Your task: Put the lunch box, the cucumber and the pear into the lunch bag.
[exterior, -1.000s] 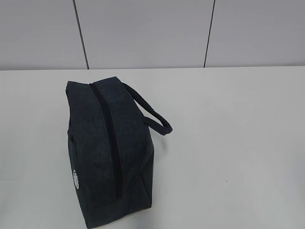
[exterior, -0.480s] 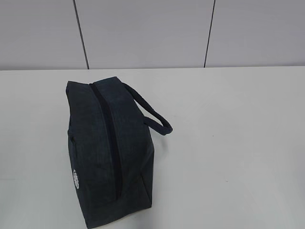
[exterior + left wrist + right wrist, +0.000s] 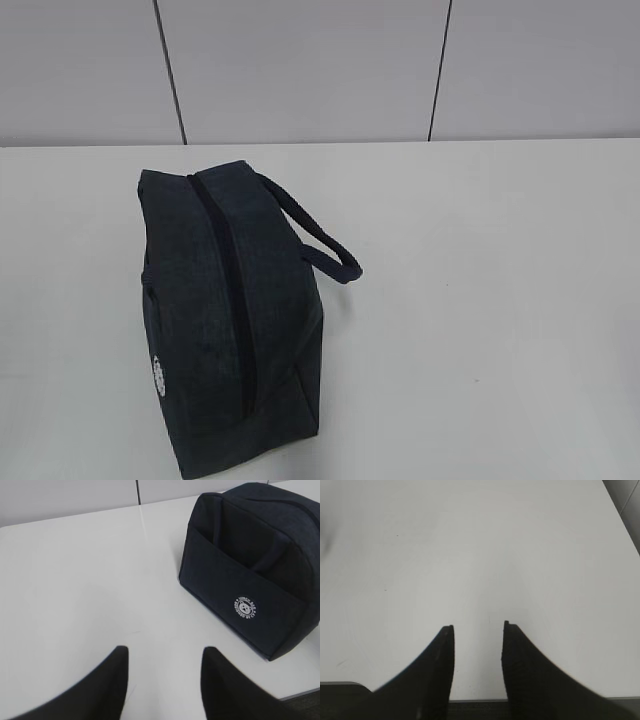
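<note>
Both tools, left and right, hover empty, jaws apparently parted, above table.

In the exterior view the lunch bag just reaches the bottom edge, its near end still in view. The small white logo on its side shows there only as a sliver, too foreshortened to read. In the left wrist view the bag's right side leaves the picture, and the logo's ring of lettering is large enough to make out. Both wrist views crop the jaws at the bottom edge.
</note>
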### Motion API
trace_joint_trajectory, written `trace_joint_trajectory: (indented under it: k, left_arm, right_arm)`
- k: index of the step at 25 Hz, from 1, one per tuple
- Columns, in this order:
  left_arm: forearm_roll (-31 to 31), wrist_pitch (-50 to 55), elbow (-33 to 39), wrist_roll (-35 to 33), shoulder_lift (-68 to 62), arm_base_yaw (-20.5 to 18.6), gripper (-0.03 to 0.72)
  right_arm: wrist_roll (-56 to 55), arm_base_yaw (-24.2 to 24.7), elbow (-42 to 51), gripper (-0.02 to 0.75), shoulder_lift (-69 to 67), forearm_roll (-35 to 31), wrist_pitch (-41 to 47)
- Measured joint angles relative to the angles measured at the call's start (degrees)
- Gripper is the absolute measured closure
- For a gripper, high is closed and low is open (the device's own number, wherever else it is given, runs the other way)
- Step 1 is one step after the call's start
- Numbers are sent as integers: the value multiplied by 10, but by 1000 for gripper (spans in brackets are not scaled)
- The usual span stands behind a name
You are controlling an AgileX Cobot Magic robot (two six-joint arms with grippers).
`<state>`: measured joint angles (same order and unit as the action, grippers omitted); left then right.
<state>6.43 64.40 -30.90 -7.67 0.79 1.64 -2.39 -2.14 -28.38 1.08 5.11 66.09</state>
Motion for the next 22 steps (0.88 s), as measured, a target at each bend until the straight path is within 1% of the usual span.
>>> trace_joint_trajectory:
  k: [22]
  left_arm:
    - [0, 0, 0, 0, 0, 0, 400]
  right_arm:
    - [0, 0, 0, 473, 0, 0, 0]
